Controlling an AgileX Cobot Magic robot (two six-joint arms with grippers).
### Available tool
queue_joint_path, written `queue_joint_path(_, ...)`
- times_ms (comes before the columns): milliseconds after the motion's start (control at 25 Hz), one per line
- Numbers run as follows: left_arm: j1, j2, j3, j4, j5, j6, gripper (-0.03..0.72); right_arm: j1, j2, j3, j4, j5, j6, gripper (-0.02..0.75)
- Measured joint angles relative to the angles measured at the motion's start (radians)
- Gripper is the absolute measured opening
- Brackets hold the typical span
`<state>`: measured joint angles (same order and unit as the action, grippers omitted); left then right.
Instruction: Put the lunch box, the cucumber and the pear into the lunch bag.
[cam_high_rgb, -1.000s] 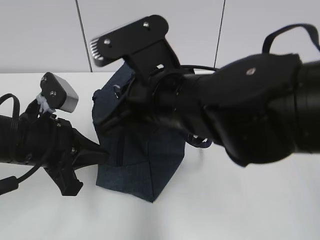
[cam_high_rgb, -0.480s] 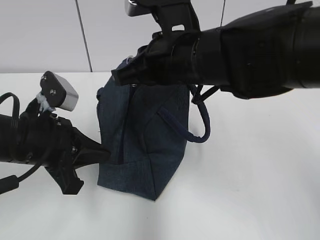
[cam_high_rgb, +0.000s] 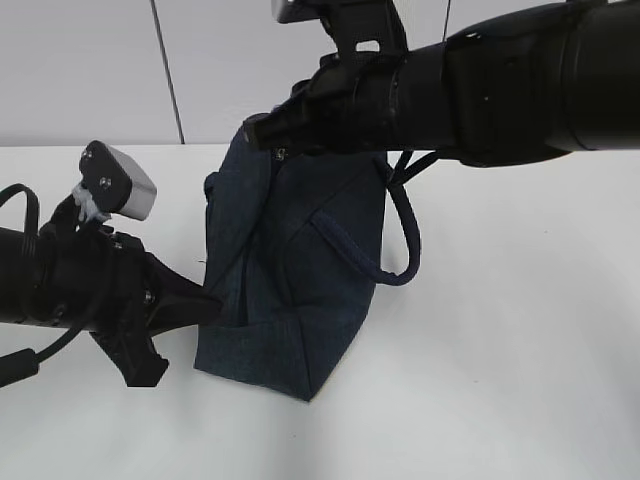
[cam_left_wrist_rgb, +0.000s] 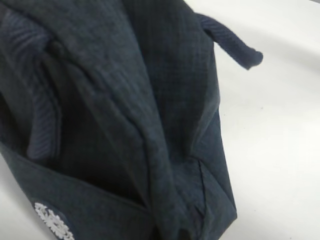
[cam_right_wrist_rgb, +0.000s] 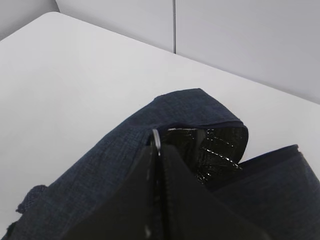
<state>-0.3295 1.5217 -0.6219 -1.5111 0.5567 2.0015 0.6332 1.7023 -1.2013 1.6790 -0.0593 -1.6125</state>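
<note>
Pinching the ring pull (cam_right_wrist_rgb: 156, 139) with my right gripper (cam_right_wrist_rgb: 159, 150) clamped together, I have lifted the top of the lunch bag (cam_high_rgb: 290, 270) higher than a moment ago (black lining shows inside). My left gripper (cam_high_rgb: 205, 308) presses its side; its jaws are shut. Food is not in sight.

Creased navy lunch bag (cam_left_wrist_rgb: 150, 115) close up, padded handle (cam_left_wrist_rgb: 235, 45) over the white table (cam_left_wrist_rgb: 280, 150).
</note>
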Motion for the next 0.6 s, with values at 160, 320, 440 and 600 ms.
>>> queue_joint_path(160,0.0,0.0,0.0,0.0,-0.002,-0.001,-0.018,-0.01,0.002,-0.012,0.008,0.0,-0.024,0.006)
queue_joint_path(320,0.0,0.0,-0.001,0.014,-0.004,-0.012,-0.018,-0.049,0.007,-0.037,0.02,-0.006,-0.031,0.006)
queue_joint_path(440,0.0,0.0,-0.001,0.018,-0.004,-0.015,-0.018,-0.063,0.012,-0.06,0.044,-0.006,-0.064,0.006)
queue_joint_path(600,0.0,0.0,-0.001,0.018,-0.005,-0.015,-0.018,-0.081,0.044,-0.093,0.119,-0.004,-0.129,0.006)
